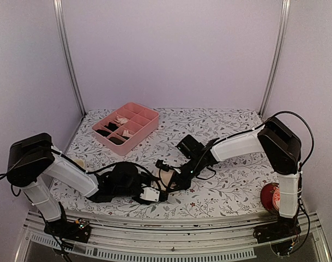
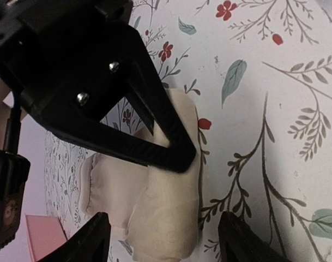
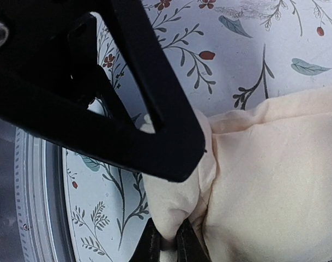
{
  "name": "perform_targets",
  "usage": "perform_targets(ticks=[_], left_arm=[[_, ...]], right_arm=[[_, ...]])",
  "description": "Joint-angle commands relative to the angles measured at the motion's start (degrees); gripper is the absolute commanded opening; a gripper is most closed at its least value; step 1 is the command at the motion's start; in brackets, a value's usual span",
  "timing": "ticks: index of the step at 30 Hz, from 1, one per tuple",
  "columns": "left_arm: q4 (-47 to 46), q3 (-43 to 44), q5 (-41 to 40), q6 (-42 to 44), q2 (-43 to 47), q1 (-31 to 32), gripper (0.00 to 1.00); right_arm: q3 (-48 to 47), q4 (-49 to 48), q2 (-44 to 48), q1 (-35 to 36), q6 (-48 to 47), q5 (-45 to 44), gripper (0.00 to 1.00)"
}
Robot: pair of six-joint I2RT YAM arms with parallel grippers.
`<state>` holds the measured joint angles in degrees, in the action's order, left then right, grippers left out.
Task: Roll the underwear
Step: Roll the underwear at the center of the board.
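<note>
A pale peach-beige underwear (image 2: 160, 207) lies folded into a thick bundle on the flowered tablecloth, near the front middle in the top view (image 1: 167, 176). My left gripper (image 2: 166, 245) is open, one finger on each side of the bundle, and its right finger stands off the cloth. My right gripper (image 3: 168, 248) is shut on a pinched fold at the underwear's (image 3: 264, 180) edge. In the top view the left gripper (image 1: 161, 188) and right gripper (image 1: 174, 179) meet over the bundle. Each wrist view has the other arm's black finger across its upper part. No olive-brown garment shows.
A pink compartment tray (image 1: 126, 126) holding small black and pale bundles stands at the back left. A red round object (image 1: 271, 196) sits by the right arm's base. The table's metal front rail (image 3: 35, 207) runs in front of the right gripper.
</note>
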<state>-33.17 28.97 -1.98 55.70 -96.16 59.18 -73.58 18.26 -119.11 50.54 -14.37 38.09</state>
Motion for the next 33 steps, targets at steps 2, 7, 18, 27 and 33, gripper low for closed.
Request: perform_targets(ticks=[2,7,18,27,33], left_arm=[[1.79,1.25,-0.77,0.09,-2.44,1.09,0.63],[3.33,2.24,-0.48,-0.04,-3.83,1.27,0.35],[10.53,7.25,7.46,-7.18,-6.63,1.00,0.00],[17.70,12.05,18.93,-10.86,-10.73,-2.70,0.00],[22.96,14.83,25.67,-12.91,-11.78,-6.36,0.00]], right_arm=[[0.87,5.95,-3.32,0.26,-0.09,-2.76,0.04],[1.03,5.82,-2.66,0.21,0.35,-4.34,0.05],[6.12,2.73,5.13,-0.53,3.55,-8.40,0.08],[11.73,-0.53,13.75,-0.40,5.02,-19.17,0.56],[17.36,-5.84,22.95,-0.11,6.30,-34.39,0.73]])
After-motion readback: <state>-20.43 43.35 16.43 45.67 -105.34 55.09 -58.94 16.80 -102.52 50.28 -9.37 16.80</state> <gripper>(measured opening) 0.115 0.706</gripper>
